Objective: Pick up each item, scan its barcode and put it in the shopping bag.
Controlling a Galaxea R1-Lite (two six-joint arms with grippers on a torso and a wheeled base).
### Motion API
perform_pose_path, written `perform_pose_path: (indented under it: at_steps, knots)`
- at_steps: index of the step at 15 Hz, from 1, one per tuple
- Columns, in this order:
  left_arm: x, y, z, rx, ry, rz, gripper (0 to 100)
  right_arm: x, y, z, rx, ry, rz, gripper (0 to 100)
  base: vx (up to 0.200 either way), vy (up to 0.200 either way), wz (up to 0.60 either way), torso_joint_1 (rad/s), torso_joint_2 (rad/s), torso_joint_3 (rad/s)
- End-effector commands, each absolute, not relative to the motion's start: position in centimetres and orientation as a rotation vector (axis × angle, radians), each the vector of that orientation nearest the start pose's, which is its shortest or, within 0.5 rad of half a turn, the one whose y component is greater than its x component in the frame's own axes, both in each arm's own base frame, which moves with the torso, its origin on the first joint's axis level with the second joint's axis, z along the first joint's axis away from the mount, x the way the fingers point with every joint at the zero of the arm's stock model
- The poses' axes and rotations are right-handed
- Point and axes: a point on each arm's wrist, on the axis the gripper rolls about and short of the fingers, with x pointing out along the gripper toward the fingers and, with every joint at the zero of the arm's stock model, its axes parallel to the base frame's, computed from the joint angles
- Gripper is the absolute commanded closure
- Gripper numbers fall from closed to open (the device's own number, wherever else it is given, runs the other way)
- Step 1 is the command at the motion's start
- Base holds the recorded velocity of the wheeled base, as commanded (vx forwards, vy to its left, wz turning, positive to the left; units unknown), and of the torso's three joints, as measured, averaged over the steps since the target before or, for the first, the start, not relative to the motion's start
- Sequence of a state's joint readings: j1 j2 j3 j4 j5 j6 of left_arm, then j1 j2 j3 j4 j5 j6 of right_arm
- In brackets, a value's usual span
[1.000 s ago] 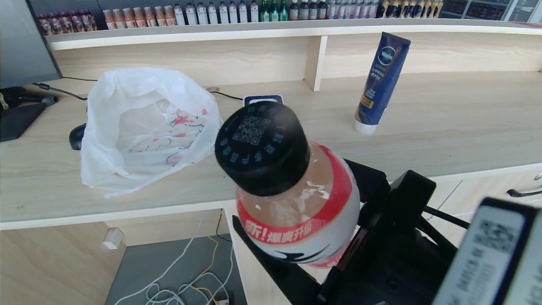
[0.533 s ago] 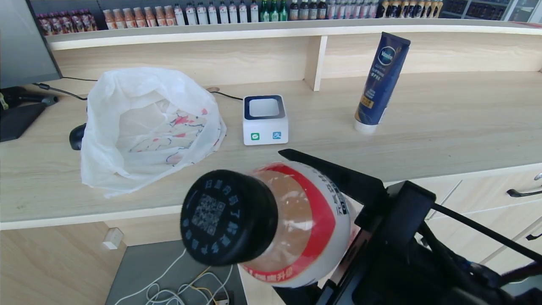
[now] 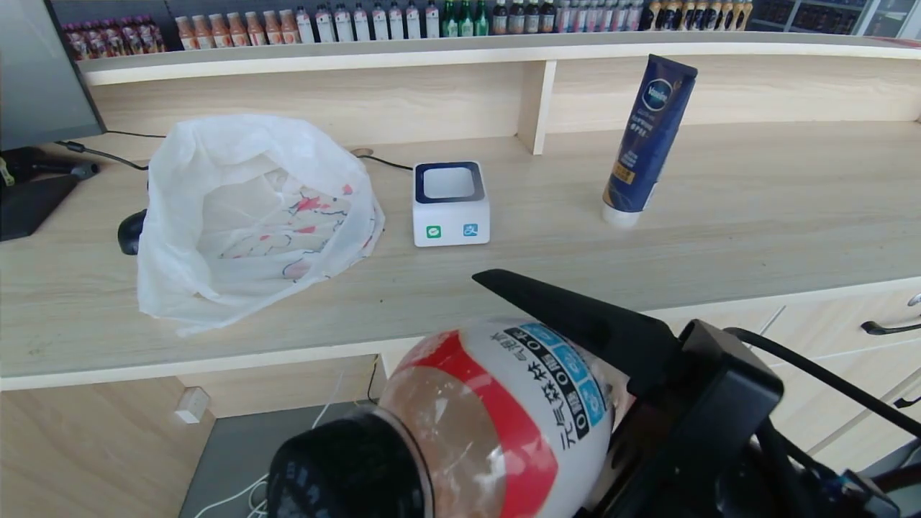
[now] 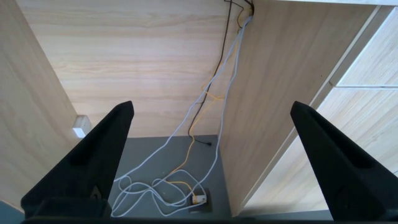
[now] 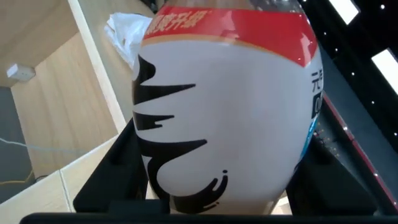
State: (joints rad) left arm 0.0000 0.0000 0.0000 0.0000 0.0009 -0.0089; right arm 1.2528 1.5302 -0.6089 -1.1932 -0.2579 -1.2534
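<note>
One wooden desk carries everything except the bottle. On its left part slumps a white plastic shopping bag, mouth open upward. The bottle, white-labelled with a red band and a pinkish drink inside, is clamped across its body in the right gripper. It hangs off the desk in front of the near edge, tipped so its black cap points low and toward the camera. The left gripper sits in front of the desk, facing the open space under it where cables lie, spread wide and holding nothing. A dark blue tube stands on its white cap on the right part. A small white scanner sits between bag and tube, just beside the bag.
</note>
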Motion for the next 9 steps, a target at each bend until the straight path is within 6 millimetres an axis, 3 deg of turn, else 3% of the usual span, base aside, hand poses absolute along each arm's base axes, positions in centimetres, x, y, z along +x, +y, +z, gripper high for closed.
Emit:
perform_pose_path:
  at_steps: [1, 9]
  knots:
    - [-2.28, 0.0, 7.55, -0.011, 0.0, 0.0, 0, 8.25, 23.85, 23.39, -1.041, -0.823, 0.675, 100, 0.0, 0.0, 0.0, 0.0, 0.0, 0.0]
    - [-2.28, 0.0, 7.55, -0.009, 0.0, 0.0, 0, 8.09, 23.66, 23.63, -1.306, -0.959, 0.555, 100, 0.0, 0.0, 0.0, 0.0, 0.0, 0.0]
